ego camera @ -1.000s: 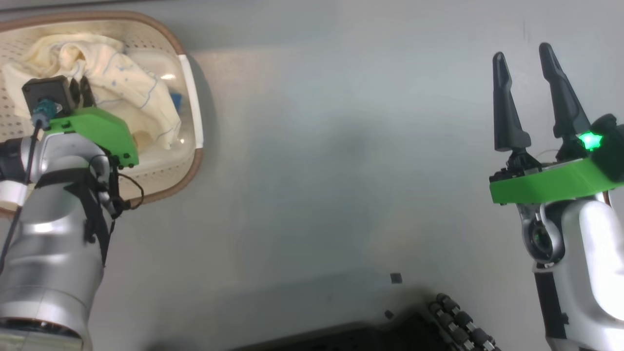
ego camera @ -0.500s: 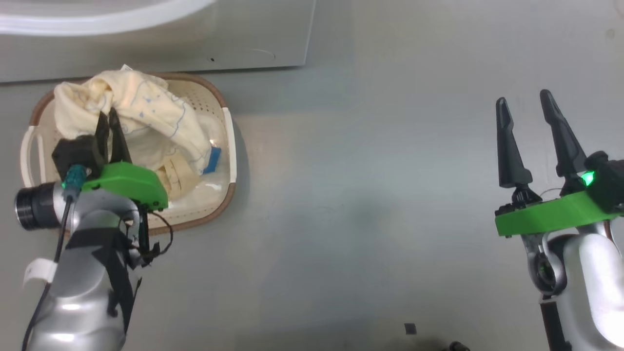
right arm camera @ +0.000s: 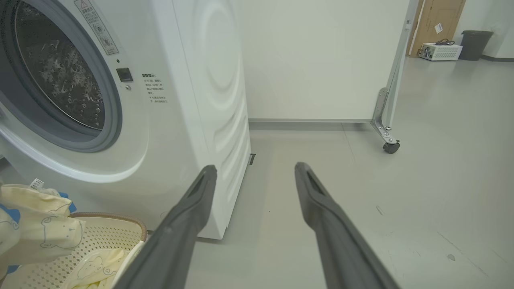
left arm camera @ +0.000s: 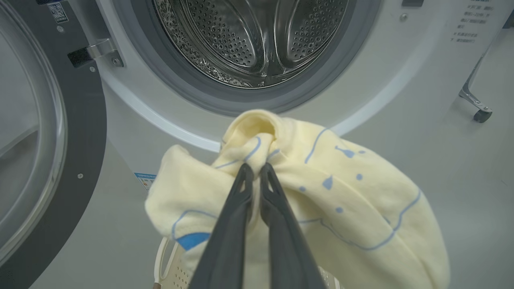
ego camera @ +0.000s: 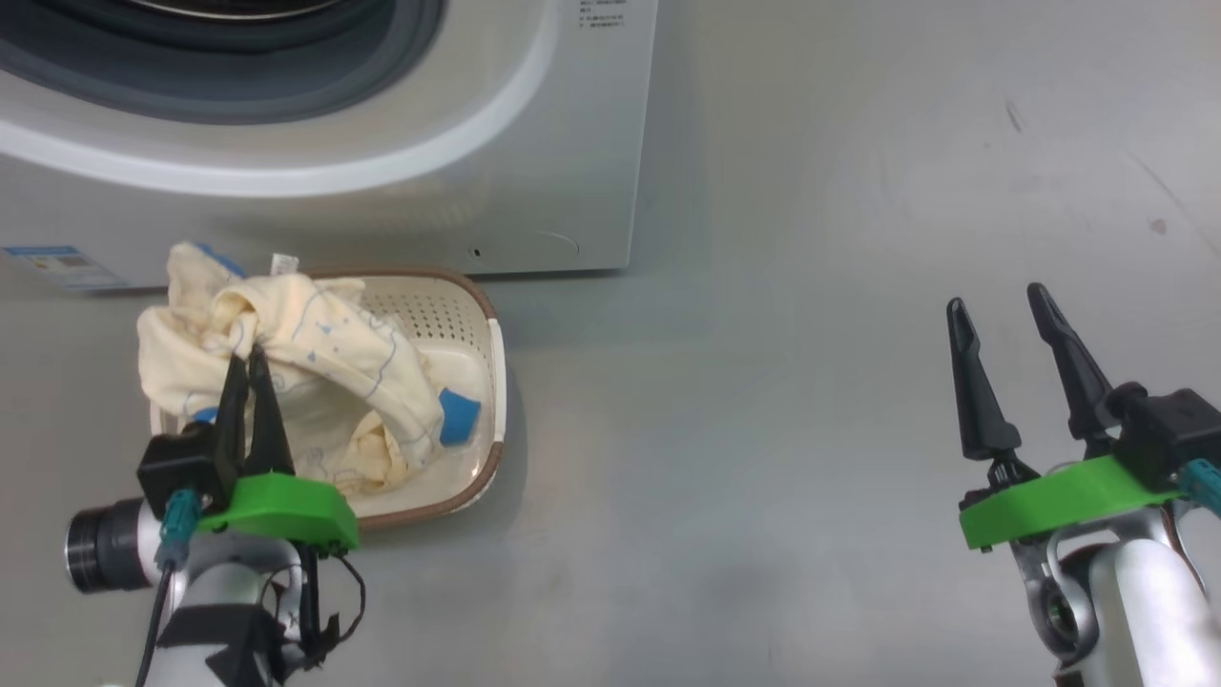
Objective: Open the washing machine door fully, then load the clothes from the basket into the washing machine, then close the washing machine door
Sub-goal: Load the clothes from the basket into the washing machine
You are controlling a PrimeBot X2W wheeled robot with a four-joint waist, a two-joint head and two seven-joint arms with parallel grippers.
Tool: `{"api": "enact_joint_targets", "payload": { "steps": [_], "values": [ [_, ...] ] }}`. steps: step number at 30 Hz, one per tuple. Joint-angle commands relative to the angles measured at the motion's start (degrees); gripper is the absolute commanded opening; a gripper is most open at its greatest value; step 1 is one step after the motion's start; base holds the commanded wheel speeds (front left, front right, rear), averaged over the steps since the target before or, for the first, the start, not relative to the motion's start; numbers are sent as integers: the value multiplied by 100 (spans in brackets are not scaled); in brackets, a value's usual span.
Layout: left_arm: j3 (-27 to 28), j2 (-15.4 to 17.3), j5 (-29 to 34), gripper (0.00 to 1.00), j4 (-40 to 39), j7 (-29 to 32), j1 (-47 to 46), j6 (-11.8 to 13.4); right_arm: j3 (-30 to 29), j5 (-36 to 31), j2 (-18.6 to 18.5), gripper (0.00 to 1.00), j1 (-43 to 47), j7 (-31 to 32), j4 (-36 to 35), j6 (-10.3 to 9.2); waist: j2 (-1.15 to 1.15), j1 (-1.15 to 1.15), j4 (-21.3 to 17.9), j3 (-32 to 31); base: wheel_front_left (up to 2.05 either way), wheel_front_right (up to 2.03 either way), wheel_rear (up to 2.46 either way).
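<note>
Two grippers, opposite states: left gripper (ego camera: 245,358) clenched on the clothes (ego camera: 324,348), right gripper (ego camera: 995,298) spread wide, nothing between its fingers. Left wrist view gives the pinch detail: both fingertips are pressed together on a bunched fold at the top of a cream garment, which balloons out to 4 o'clock with blue outline prints and dots. Behind it, the steel drum (left arm camera: 249,40) sits open at 12 inside the grey gasket (left arm camera: 192,86). The washing machine door (left arm camera: 86,160) is swung out at 9, with its hinge bracket (left arm camera: 102,50) at 10. Head view adds the layout. The left arm enters from 7 o'clock, fingers pointing to 12. The held bundle is raised above the basket (ego camera: 431,307) at 9, its tail draping down inside. A blue cloth piece (ego camera: 458,417) sits against the basket's 3 o'clock wall. The washing machine (ego camera: 572,143) spans 10 to 12, just beyond the basket, with a blue sticker (ego camera: 48,262) low on its front. The right arm enters from 5 o'clock, fingers pointing to about 12, over bare floor (ego camera: 763,429) and well apart from the basket. Right wrist view adds the washer's side panel, a castor (right arm camera: 390,147) at 3, a dark bin (right arm camera: 476,44) at 2, and bear-outline prints on the cloth at 8. Count: one washer, one door, one basket, two grippers. Garment count can't be told: one lifted bundle, with more cream cloth under it in the basket.
</note>
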Motion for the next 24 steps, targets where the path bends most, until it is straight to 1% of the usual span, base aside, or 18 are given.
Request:
{"api": "enact_joint_targets", "payload": {
  "steps": [1, 12, 20, 24],
  "values": [
    [192, 162, 77, 0, -226, -80, -45, 30, 130, -42, -36, 100, 5, 39, -200, 22, 0, 1, 69, -212, 0, 0, 0],
    [7, 192, 102, 0, -890, 44, 727, 95, 134, -124, 3, 100, 505, 308, -353, 22, 0, 1, 190, -1038, 0, 0, 0],
    [-99, 249, 65, 0, -1170, 269, 1122, 119, 9, -106, 24, 100, 838, 408, -501, 22, 0, 1, 188, -1423, 0, 0, 0],
    [-130, 278, 54, 0, -1293, 350, 1255, 148, -34, 14, 26, 100, 993, 442, -558, 22, 0, 1, 191, -1550, 0, 0, 0]
  ]
}}
